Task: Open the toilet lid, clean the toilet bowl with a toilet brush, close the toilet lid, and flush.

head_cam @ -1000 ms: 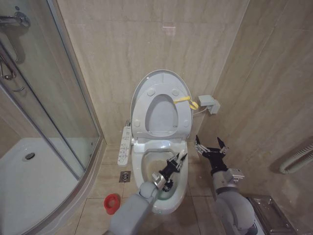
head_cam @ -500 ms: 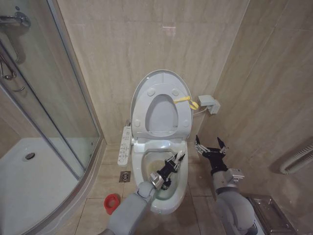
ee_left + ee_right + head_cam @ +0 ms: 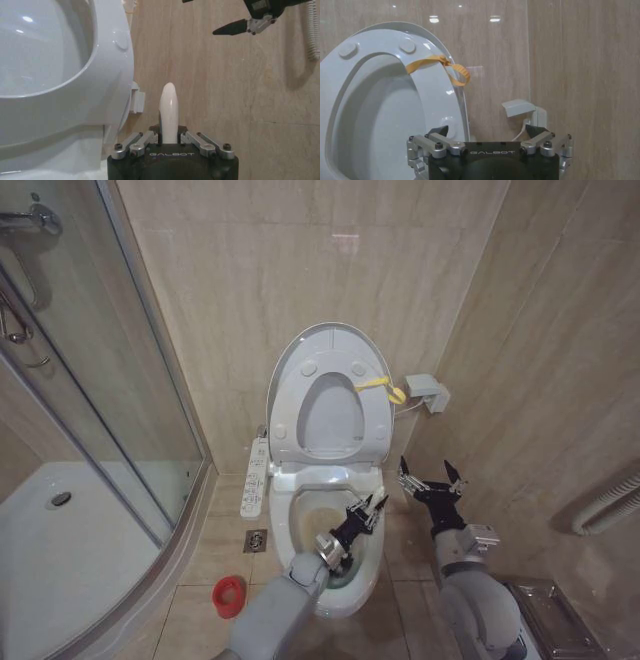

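The toilet brush [image 3: 168, 108] stands clamped by its white handle in the left gripper [image 3: 362, 513], which reaches over the right-hand rim of the toilet bowl [image 3: 300, 515] — the bristle end is hidden below the gripper, inside the stained basin. Behind the bowl the toilet lid [image 3: 290, 360] is raised against the tiled wall with the ring seat [image 3: 375, 425] folded up against it, a yellow strap [image 3: 436, 64] looped round the seat's upper right edge. The right gripper [image 3: 428, 484] hangs just right of the bowl, fingers spread wide and holding nothing, with a narrow strip of floor tile between it and the porcelain. A small grey wall box [image 3: 427, 391] sits close above it. On the bowl's left lie a white control panel [image 3: 257, 474], a floor drain [image 3: 255, 540] and a red cup [image 3: 230, 593] — beyond them the curved glass shower enclosure [image 3: 120, 400] closes off that side.
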You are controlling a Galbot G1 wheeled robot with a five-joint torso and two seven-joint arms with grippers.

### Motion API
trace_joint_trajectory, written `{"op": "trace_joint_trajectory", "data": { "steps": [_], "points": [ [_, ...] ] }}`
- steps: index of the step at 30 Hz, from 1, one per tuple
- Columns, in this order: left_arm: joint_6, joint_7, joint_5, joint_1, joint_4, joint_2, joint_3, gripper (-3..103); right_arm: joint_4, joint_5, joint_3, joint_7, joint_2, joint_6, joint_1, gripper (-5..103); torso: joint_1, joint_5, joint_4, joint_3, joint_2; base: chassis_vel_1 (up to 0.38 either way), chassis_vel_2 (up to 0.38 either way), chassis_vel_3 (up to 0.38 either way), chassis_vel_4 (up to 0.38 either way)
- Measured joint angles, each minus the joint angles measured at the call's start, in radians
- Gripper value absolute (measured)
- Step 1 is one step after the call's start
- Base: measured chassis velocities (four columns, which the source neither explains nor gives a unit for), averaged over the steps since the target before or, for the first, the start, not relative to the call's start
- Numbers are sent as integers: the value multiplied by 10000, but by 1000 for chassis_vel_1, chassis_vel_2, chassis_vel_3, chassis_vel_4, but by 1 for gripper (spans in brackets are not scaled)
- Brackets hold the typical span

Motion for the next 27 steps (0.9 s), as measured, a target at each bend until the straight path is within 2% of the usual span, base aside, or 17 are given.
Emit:
{"op": "trace_joint_trajectory", "data": {
  "steps": [8, 14, 22, 27],
  "points": [
    [206, -132, -208, -411, -531, 143, -59, 19, 0, 0, 0, 0, 0, 0, 0, 100, 1, 0, 0, 0, 0, 0, 0, 0, 0],
    [161, -132, -12, 116, -470, 109, 70, 19, -1, 0, 0, 0, 0, 0, 0, 100, 1, 0, 1, 0, 0, 0, 0, 0, 0],
    [335, -278, -121, -117, -1139, 199, 97, 19, 0, 0, 0, 0, 0, 0, 0, 100, 0, 0, -2, -1, 0, 0, 0, 0, 0],
    [324, -260, -108, 64, -1068, 291, 94, 19, 0, 0, 0, 0, 0, 0, 0, 100, 1, 0, -1, 0, 0, 0, 0, 0, 0]
  ]
}}
